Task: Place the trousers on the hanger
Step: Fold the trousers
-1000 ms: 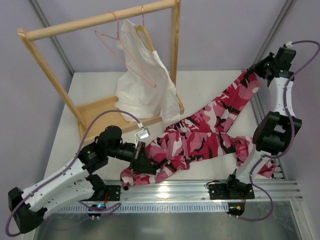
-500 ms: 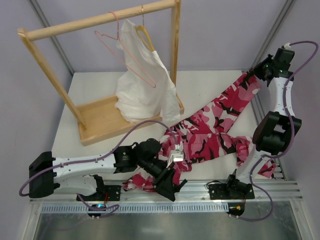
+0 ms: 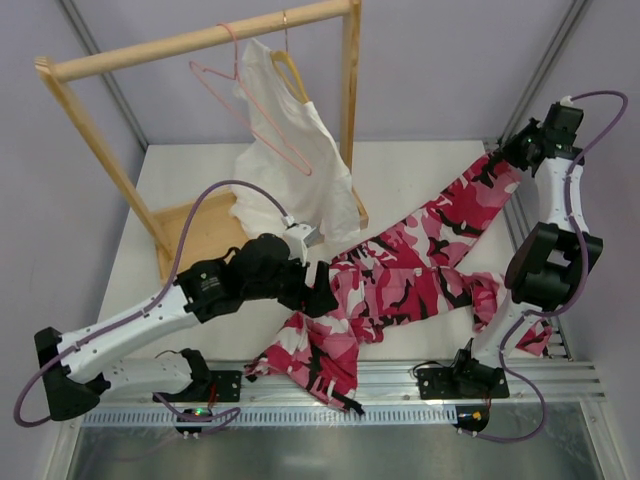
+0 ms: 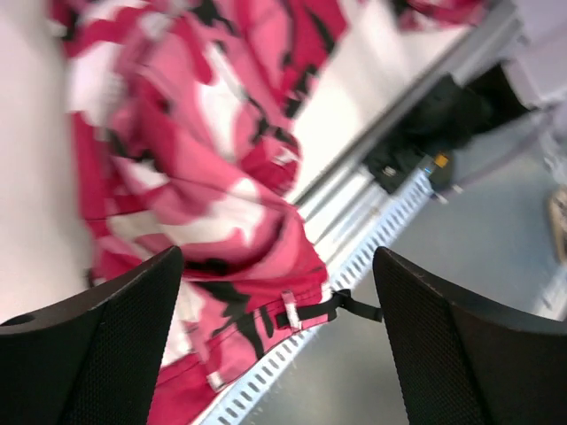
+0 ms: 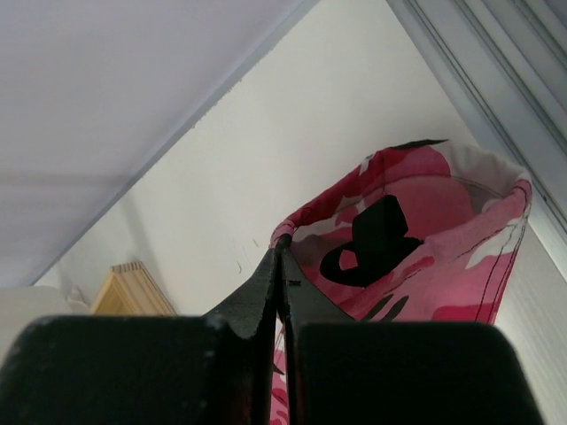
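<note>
The pink, white and black camouflage trousers lie slantwise across the table's right half. Their waist end droops over the front rail. In the left wrist view the trousers spread below my left gripper, and a black strap hangs off the edge. That left gripper hovers open above the waist part, holding nothing. My right gripper is raised at the far right, shut on a leg cuff. The right wrist view shows the gripper pinching the hem of the trousers. The pink wire hanger hangs on the rack's bar.
A wooden rack stands at the back left, its base on the table. A white garment hangs from a tan hanger beside the pink one. An aluminium rail runs along the front edge.
My left gripper dragged the waist end right toward the front rail, opened and let it go, then pulled back up over the trousers. The right gripper stayed shut on the cuff.
</note>
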